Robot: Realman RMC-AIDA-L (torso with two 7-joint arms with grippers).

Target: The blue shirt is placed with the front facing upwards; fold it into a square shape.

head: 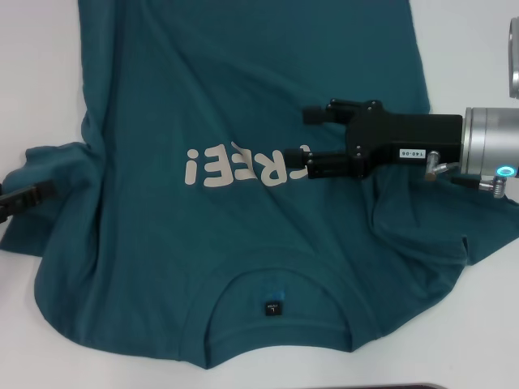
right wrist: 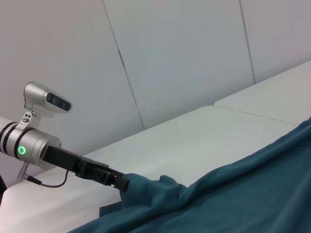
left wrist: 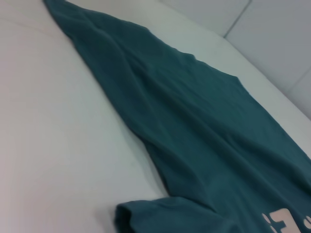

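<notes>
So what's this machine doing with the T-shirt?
It is folding a blue shirt that lies face up on a white table, collar nearest the robot. The right gripper reaches in over the chest lettering, its jaws apart. The left gripper is at the shirt's left sleeve. The shirt is still spread out and wrinkled, no fold made yet.
</notes>
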